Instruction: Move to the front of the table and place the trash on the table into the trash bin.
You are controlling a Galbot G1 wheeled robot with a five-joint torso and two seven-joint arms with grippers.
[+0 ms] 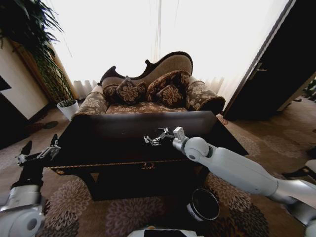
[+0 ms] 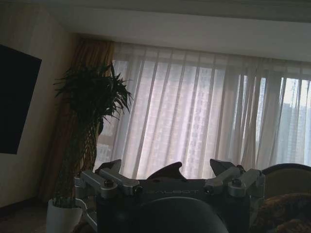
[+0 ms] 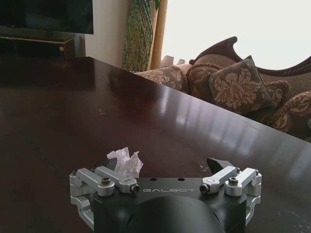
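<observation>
Trash on the dark surface, right gripper low over it.

Crumpled white paper (image 3: 126, 160) lies on the glossy table (image 1: 118, 143) near its front middle, just beside one finger of the right gripper (image 1: 157, 138), whose jaws stand wide and hold nothing. The trash bin (image 1: 203, 205) sits on the patterned carpet below the front edge, under the right arm. The left gripper (image 1: 37, 152) hangs off the surface's left end, jaws wide. A patterned sofa (image 1: 153, 94) stands behind.
</observation>
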